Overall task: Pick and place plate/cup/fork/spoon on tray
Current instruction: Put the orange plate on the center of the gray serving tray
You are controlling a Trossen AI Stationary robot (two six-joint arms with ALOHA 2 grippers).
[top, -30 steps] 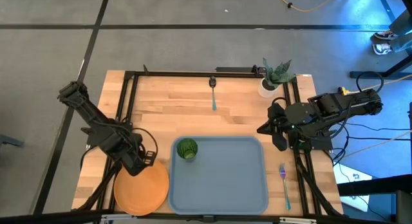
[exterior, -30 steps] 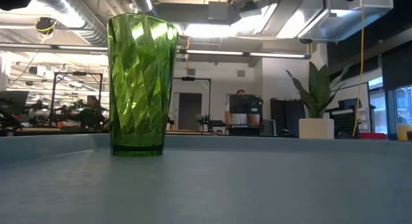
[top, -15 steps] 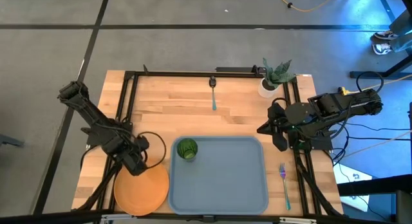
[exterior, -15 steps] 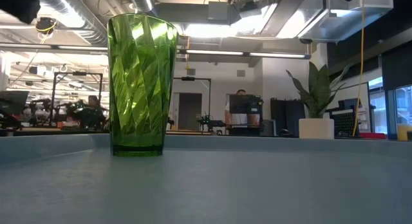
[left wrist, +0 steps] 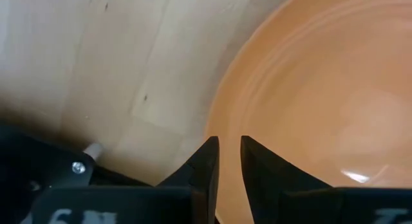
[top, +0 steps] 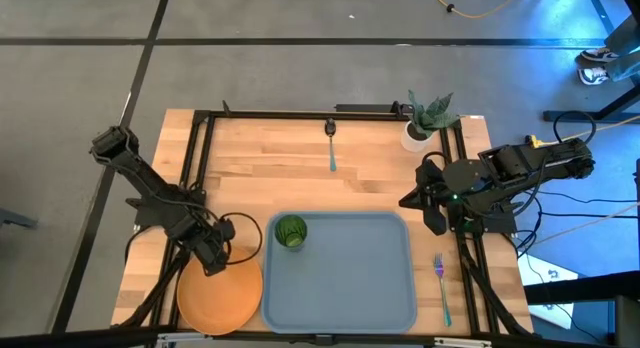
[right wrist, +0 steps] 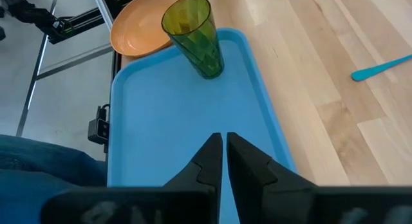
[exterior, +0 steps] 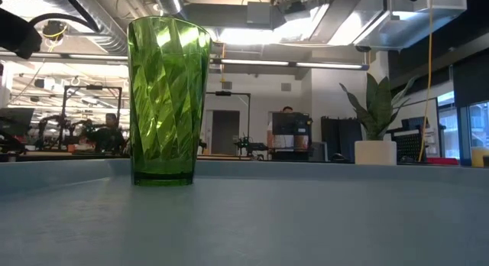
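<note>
One plate, cup, tray, fork, spoon, plant

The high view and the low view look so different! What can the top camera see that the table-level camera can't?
Only the high view shows the round orange plate, the teal-handled fork with a purple head, the teal-handled spoon with a dark head, and both arms: the left end effector at the plate's edge, the right end effector beside the tray. Only the low view shows the room behind, with ceiling lights. Both show the green translucent tumbler standing upright on the grey-blue plastic tray, and the potted plant.
</note>
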